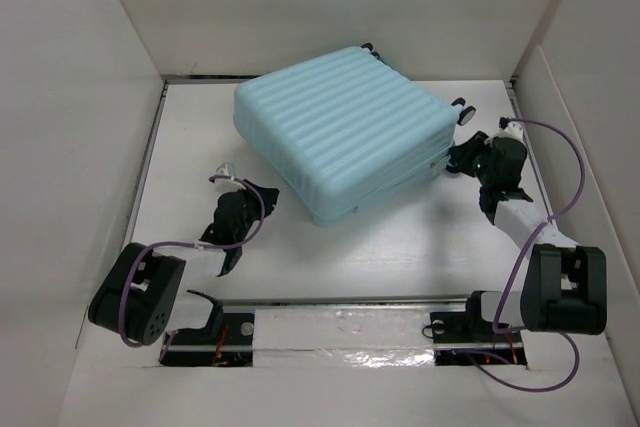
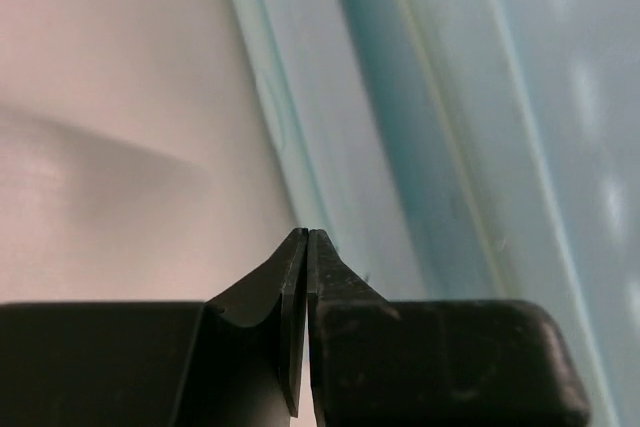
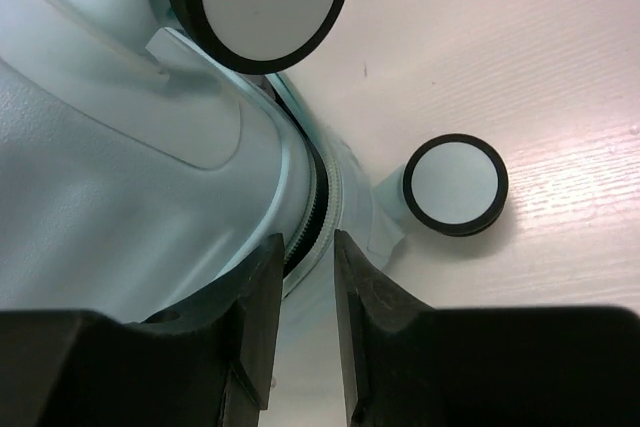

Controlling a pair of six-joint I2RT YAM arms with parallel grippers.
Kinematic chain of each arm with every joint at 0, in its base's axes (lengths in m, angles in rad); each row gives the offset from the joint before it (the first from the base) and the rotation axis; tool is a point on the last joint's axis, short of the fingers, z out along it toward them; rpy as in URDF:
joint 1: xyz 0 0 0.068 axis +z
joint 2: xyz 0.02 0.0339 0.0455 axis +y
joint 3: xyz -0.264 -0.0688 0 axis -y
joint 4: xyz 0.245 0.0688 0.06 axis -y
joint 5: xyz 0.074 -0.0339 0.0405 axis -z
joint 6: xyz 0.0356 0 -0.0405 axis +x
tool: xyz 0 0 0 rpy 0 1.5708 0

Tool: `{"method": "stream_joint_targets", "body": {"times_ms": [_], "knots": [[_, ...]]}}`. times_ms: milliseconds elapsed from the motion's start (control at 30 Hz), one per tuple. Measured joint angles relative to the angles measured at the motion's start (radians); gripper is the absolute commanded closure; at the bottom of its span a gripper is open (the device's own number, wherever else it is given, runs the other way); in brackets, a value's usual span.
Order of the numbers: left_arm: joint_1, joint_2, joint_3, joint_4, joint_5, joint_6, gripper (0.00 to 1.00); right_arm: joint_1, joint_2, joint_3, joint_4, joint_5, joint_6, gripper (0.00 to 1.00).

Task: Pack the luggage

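Left gripper (image 2: 306, 237): clenched on nothing, its tips just beside the near-left edge of the luggage (image 1: 340, 127). Right gripper (image 3: 305, 242): jaws narrowly parted at the zipper seam (image 3: 318, 197) near a wheel (image 3: 455, 185), nothing visibly pinched. The luggage lies lid-down, flat on the table (image 1: 400, 247). To zip it well, I would locate the pull first; none shows.

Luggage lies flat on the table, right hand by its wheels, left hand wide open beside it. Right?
No: the left hand is shut, fingers pressed together, per the left wrist view. The rest stands: luggage flat on the table, right hand by its wheels.
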Motion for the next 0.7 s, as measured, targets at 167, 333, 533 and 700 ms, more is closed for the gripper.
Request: {"method": "stream_joint_targets", "body": {"times_ms": [167, 333, 533, 700], "knots": [[-0.012, -0.199, -0.075, -0.120, -0.012, 0.016, 1.00, -0.018, 0.000, 0.029, -0.022, -0.014, -0.006, 1.00], [0.014, -0.458, -0.046, -0.250, -0.111, 0.009, 0.45, -0.018, -0.153, -0.065, 0.048, 0.023, 0.038, 0.94], [0.240, -0.319, 0.192, -0.238, -0.059, -0.098, 0.22, -0.047, -0.174, -0.034, 0.013, 0.004, 0.070, 0.11], [0.373, -0.095, 0.350, -0.215, 0.066, -0.187, 0.12, -0.080, -0.188, 0.060, 0.014, -0.035, 0.075, 0.00]]}}
